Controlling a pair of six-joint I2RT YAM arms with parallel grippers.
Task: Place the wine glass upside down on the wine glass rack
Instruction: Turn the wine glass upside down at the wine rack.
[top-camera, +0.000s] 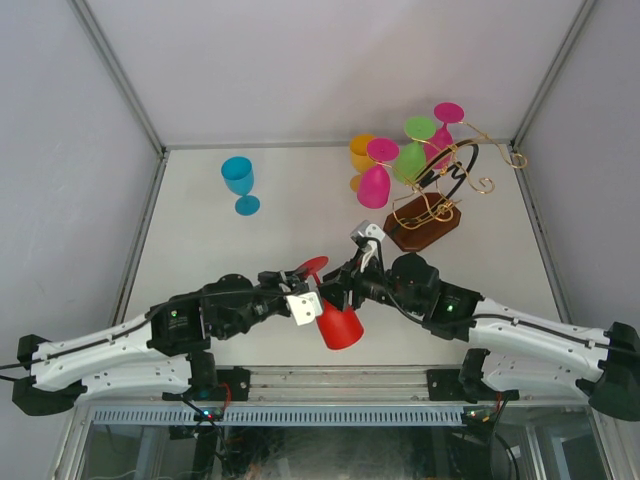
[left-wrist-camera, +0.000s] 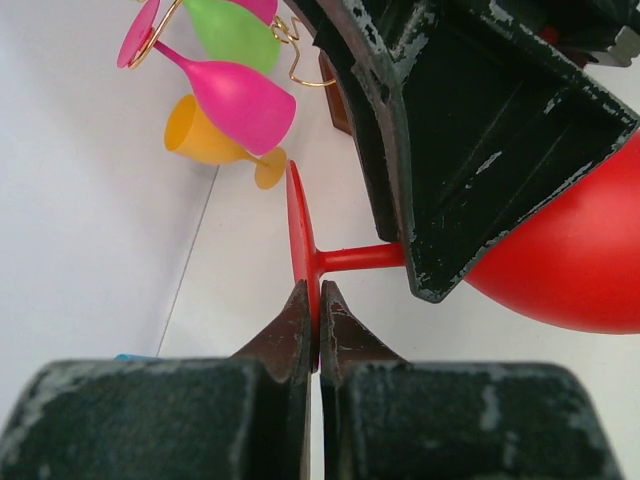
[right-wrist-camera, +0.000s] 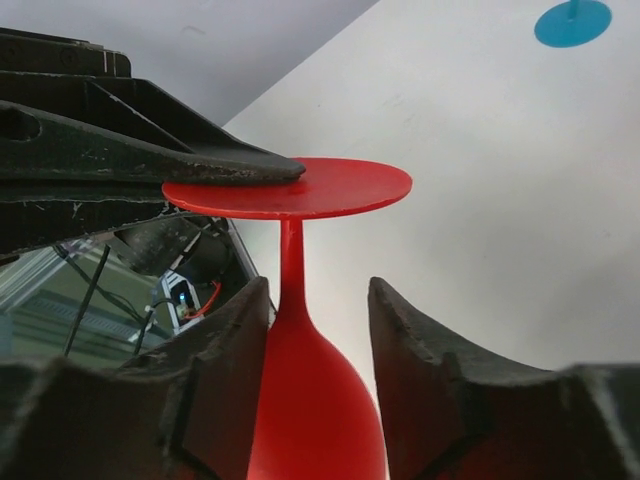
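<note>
The red wine glass (top-camera: 338, 322) hangs in the air between both arms, its bowl toward the near edge and its foot (top-camera: 313, 267) toward the rack. My left gripper (left-wrist-camera: 320, 300) is shut on the rim of the foot (left-wrist-camera: 298, 230). My right gripper (right-wrist-camera: 320, 300) is open, with one finger on each side of the stem and upper bowl (right-wrist-camera: 310, 400); its left finger lies against the bowl. The gold wire rack (top-camera: 455, 175) on its brown base (top-camera: 425, 230) stands at the far right and holds pink and green glasses.
An orange glass (top-camera: 361, 152) stands on the table behind the rack's hanging pink glass (top-camera: 374, 185). A blue glass (top-camera: 238, 178) stands at the far left. The enclosure walls bound the table. In the left wrist view the rack's wire (left-wrist-camera: 300, 70) shows ahead.
</note>
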